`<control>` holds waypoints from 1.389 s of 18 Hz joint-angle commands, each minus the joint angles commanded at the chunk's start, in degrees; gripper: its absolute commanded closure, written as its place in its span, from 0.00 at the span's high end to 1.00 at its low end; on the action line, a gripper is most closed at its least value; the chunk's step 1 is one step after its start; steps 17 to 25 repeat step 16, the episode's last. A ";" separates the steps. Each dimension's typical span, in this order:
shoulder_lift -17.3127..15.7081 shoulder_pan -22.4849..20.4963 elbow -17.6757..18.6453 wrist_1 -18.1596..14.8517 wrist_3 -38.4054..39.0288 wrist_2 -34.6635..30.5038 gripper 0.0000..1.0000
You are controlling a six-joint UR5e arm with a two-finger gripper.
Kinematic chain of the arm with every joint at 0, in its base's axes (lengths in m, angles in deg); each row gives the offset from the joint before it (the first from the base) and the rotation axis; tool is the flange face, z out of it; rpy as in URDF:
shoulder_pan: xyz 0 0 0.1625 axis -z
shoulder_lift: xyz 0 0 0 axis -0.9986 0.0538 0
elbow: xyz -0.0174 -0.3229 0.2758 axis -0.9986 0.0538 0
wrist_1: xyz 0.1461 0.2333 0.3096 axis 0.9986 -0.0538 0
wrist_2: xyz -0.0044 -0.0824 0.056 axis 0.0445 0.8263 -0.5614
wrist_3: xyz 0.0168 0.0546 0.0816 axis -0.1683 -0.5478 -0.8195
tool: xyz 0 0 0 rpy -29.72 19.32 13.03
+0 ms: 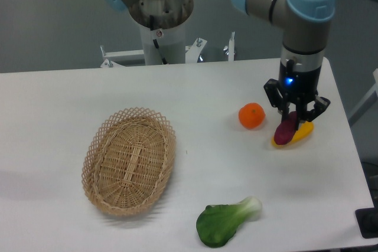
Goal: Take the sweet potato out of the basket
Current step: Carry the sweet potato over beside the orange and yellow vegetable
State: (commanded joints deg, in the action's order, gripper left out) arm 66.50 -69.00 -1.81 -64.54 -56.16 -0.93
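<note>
Bench (71,95): plain white top, rounded far-right corner, set against a grey floor and wall. The arm's grey pedestal (160,25) stands at the far edge, mid-frame, with small metal brackets either side of its foot. A dark object (367,223) shows at the near-right edge; I cannot tell what it is.

I see the basket (129,160) on the left half, lying flat, nothing inside it.

Orange (251,115) sits right of centre, by itself on the bench. Just right of it lies a yellow vegetable (303,132), long axis running left-near to right-far. A leafy green (227,222) with a pale stalk lies near the front edge, right of the basket and well apart from the rest.

The arm (307,22) reaches over the right side, wrist pointing down, blue light lit on it. Jaws (293,119) are closed on the sweet potato (285,130), gripping its upper end; the tuber hangs tilted, overlapping the left part of the yellow vegetable in my view. I cannot tell whether the two touch. The sweet potato is well away from the basket.
</note>
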 joint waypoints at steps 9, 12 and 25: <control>0.18 -0.97 -0.35 0.00 -0.44 0.09 0.17; 0.18 -0.88 -0.35 0.00 -0.44 0.09 0.17; 0.09 -0.97 -0.62 0.09 -0.44 0.26 0.17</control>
